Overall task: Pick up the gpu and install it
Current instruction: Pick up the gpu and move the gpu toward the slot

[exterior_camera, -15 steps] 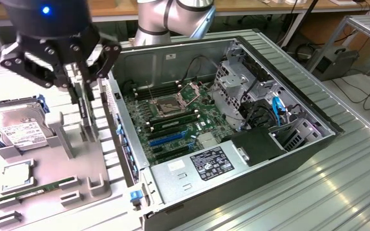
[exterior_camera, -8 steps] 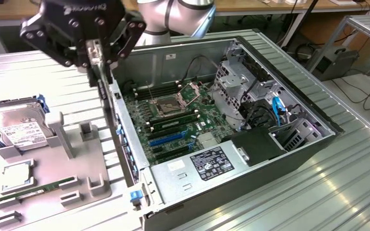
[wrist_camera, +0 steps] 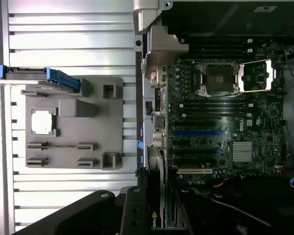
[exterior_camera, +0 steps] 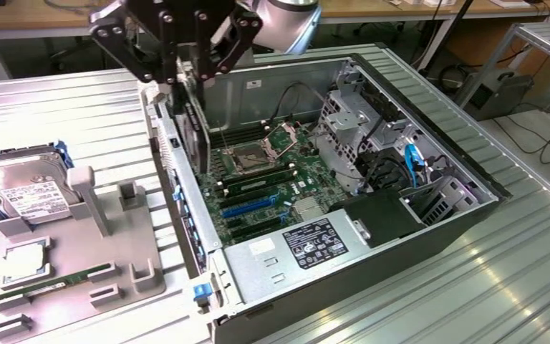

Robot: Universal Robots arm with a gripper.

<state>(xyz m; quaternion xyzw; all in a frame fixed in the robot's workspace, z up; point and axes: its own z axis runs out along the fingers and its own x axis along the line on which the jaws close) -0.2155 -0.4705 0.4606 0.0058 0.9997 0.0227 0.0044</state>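
The gpu (exterior_camera: 195,132) is a slim black card hanging on edge from my gripper (exterior_camera: 187,75), which is shut on its upper edge. The card's lower part reaches down inside the open computer case (exterior_camera: 466,215), close to the case wall at the exterior view's left, above the motherboard (exterior_camera: 256,179). The blue expansion slot (exterior_camera: 248,204) lies nearer the camera than the card. In the wrist view the gpu (wrist_camera: 154,218) sits edge-on between my black fingers (wrist_camera: 130,210), with the motherboard (wrist_camera: 215,127) and blue slot (wrist_camera: 196,133) beyond it.
A grey parts holder (exterior_camera: 84,272) stands beside the case at the exterior view's left, carrying a hard drive (exterior_camera: 26,190), a CPU (exterior_camera: 26,261) and a green RAM stick (exterior_camera: 51,287). A power supply (exterior_camera: 304,247), drive cages (exterior_camera: 351,122) and cables crowd the case.
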